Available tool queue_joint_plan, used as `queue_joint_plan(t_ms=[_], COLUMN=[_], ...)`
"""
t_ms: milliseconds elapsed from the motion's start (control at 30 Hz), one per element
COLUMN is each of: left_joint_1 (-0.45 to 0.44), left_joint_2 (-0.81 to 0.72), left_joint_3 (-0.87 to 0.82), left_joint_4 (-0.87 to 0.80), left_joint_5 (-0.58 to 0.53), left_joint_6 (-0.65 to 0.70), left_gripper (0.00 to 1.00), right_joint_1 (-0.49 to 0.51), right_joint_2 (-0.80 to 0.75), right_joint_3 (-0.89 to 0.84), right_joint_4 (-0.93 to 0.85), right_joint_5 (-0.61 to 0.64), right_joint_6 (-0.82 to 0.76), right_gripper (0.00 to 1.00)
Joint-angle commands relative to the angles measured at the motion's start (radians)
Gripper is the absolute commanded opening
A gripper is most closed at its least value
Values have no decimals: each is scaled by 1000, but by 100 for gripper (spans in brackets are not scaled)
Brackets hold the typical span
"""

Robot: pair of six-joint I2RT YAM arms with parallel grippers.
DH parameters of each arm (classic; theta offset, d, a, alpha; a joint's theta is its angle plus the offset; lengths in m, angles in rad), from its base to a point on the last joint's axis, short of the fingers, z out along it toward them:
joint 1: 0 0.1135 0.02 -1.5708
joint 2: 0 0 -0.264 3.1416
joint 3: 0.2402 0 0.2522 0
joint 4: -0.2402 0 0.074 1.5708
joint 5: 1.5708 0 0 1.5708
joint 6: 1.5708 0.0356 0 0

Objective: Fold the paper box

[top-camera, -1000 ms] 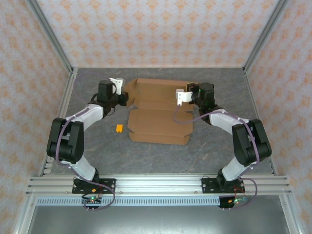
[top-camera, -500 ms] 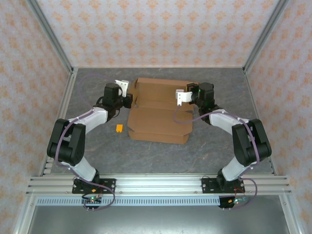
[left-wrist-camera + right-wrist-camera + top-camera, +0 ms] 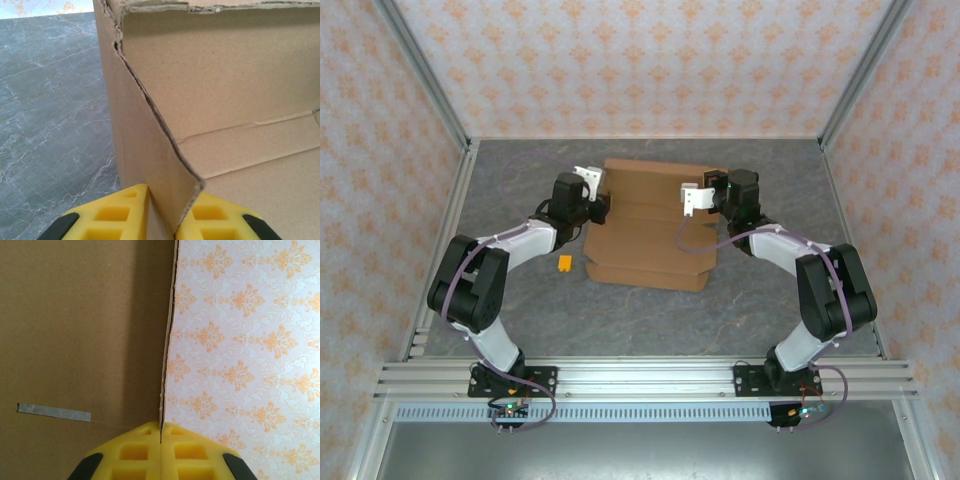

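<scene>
The paper box (image 3: 650, 235) is brown cardboard, partly folded, lying mid-table with its back panel raised. My left gripper (image 3: 599, 207) is at the box's left side. In the left wrist view a side flap (image 3: 150, 145) of the box (image 3: 235, 90) stands slanted in the gap of the left gripper (image 3: 162, 195), whose yellow fingers (image 3: 115, 210) are slightly parted, wider than the cardboard is thick. My right gripper (image 3: 698, 200) is at the box's right rear. In the right wrist view this gripper (image 3: 161, 426) is shut on a thin upright edge of the box (image 3: 85, 330).
A tiny orange-yellow piece (image 3: 565, 264) lies on the grey table (image 3: 520, 170) just left of the box, under my left forearm. Patterned walls (image 3: 640, 60) and metal posts close the table in at the back and sides. A slot in the cardboard shows the grey table.
My left arm has swung right toward the box, carrying the left flap inward. Its fingers have come slightly apart. The box has slid a little to the right. The right arm has not moved.
</scene>
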Motion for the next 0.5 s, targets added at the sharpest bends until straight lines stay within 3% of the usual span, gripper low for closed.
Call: queue_joint_plan(t_ms=[0,133,467], left_joint_1=[-11,-11,-3], left_joint_2=[28,42,78], left_joint_3=[34,38,125], left_joint_4=[-12,-21,-138], left_joint_5=[-23,-29,16], left_joint_6=[11,16,77], left_gripper=[22,24,41], right_joint_1=[15,15,16], right_joint_2=[-1,2,1], right_joint_3=[26,31,38], right_joint_4=[16,16,4], right_joint_5=[-26,-33,-32], right_joint_6=[6,6,5], right_gripper=[0,0,0])
